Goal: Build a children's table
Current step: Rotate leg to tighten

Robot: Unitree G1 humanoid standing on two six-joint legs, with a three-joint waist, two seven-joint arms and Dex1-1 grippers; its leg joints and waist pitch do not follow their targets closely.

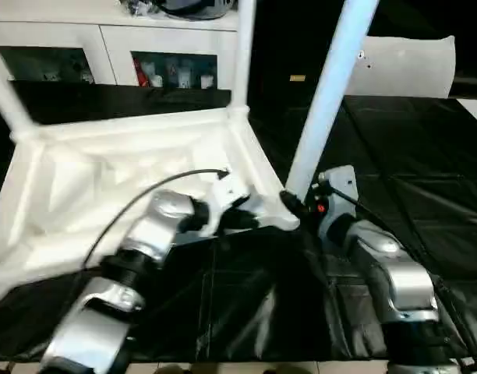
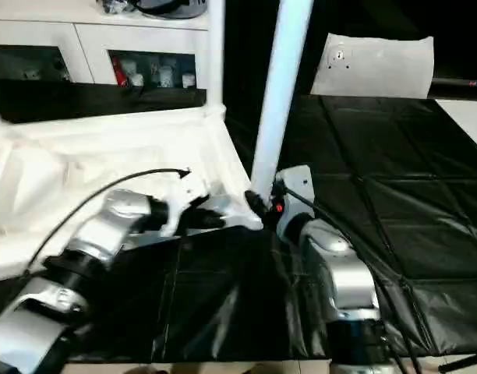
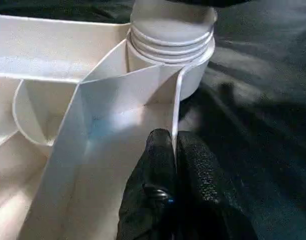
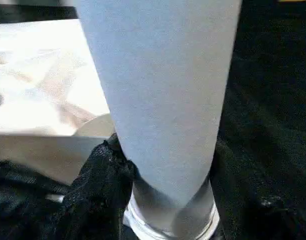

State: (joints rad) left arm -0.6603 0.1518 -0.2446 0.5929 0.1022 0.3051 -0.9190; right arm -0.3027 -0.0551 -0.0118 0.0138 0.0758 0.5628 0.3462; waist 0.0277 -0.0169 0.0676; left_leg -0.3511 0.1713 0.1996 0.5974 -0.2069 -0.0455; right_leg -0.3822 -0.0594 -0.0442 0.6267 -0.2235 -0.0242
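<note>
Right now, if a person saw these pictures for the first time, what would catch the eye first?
First, the tall white leg that the right gripper holds near its base, at the near corner socket of the upturned tabletop. Beside it, the left gripper is shut on the tabletop's thin rim. Two more legs already stand in the far corners, all over a black sheet.

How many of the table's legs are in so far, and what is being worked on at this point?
Two legs already stand in the upturned tabletop's far corner sockets, far-left and far-right. A third leg is in hand: the right gripper grips its base at the near-right corner, threads still showing above the socket. The left gripper pinches the rim beside it. Left: seating this leg; the fourth corner cannot be judged.
</note>
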